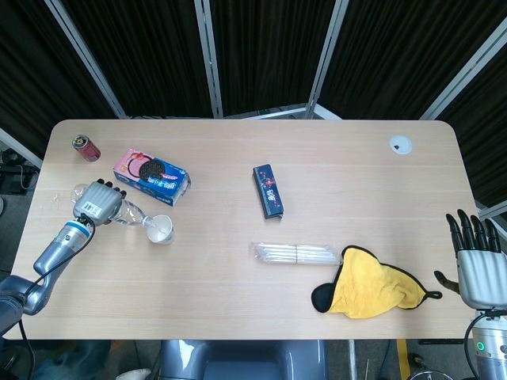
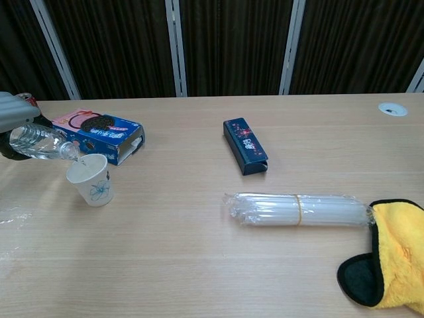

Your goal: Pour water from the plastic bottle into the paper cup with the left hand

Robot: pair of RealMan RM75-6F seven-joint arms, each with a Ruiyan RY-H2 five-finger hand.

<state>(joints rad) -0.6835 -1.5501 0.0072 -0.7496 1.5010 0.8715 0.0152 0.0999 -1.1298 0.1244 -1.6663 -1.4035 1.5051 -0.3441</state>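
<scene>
Chest view | our left hand [image 2: 12,116] grips tilted bottle [image 2: 40,143], mouth over cup [image 2: 91,179] | pouring | next: right bottle before overflow

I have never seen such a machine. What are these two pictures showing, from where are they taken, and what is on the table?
This is a robot with two arms, each ending in a hand with fingers. One picture comes from a camera on its head, looking down on the whole table; the other from its chest, looking across it.

The left hand holds a plastic bottle, tilted with its mouth over a paper cup. The right hand holds nothing, fingers apart, off the table's corner.

Also on the table: a red can, a cookie box, a small dark blue box, a bundle wrapped in clear plastic and a yellow cloth.
</scene>
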